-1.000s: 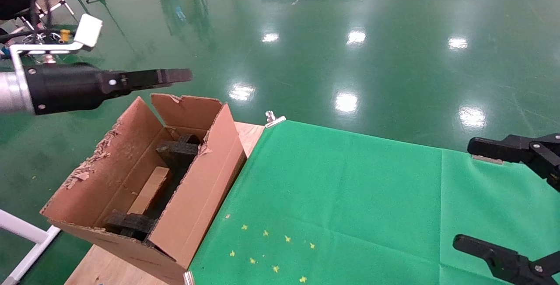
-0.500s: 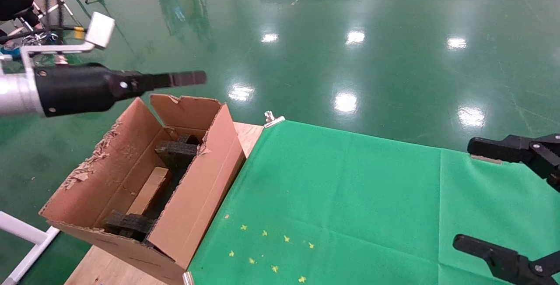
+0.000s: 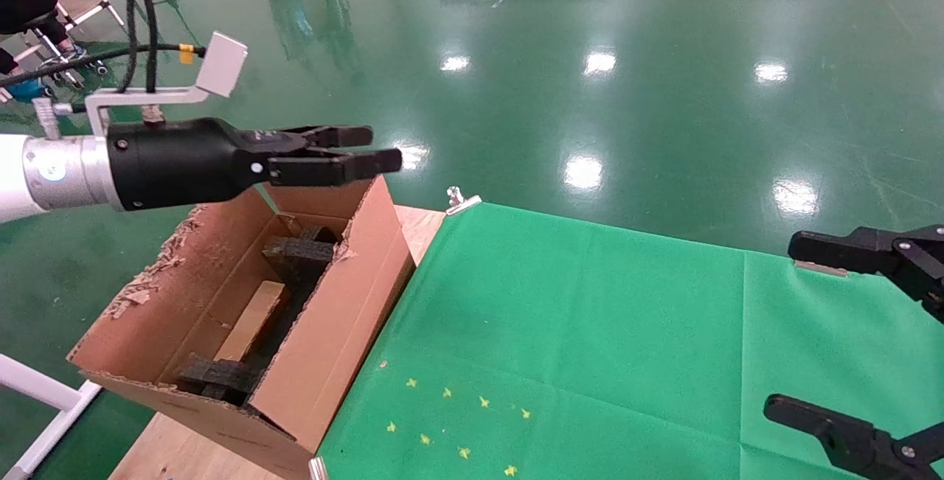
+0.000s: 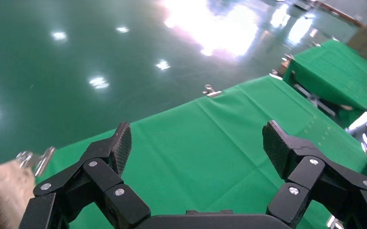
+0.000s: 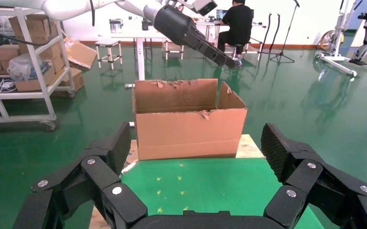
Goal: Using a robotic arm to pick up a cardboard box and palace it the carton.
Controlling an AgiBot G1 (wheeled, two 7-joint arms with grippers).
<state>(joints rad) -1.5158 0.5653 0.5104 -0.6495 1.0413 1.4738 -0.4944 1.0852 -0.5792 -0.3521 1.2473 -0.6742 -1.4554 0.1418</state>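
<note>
The carton (image 3: 324,318) stands open at the table's left end, with black foam pieces (image 3: 299,255) inside. A narrow tan-brown cardboard box (image 3: 252,320) lies in it between the foam. My left gripper (image 3: 377,148) is open and empty, and hovers above the carton's far flap, pointing right. The left wrist view shows its pads (image 4: 123,143) wide apart over green cloth. My right gripper (image 3: 788,325) is open and empty at the table's right edge. In the right wrist view (image 5: 197,140) it faces the carton (image 5: 191,129) and the left arm (image 5: 191,33).
A green cloth (image 3: 590,332) covers the table, held by a metal clip (image 3: 461,200), with small yellow marks (image 3: 457,421) near the front. Bare wood (image 3: 420,225) shows beside the carton. A white frame (image 3: 44,399) stands at the lower left. Glossy green floor lies beyond.
My left gripper has moved right and slightly up over the carton's far flap and has turned, so both open fingers now show. The right gripper has not moved.
</note>
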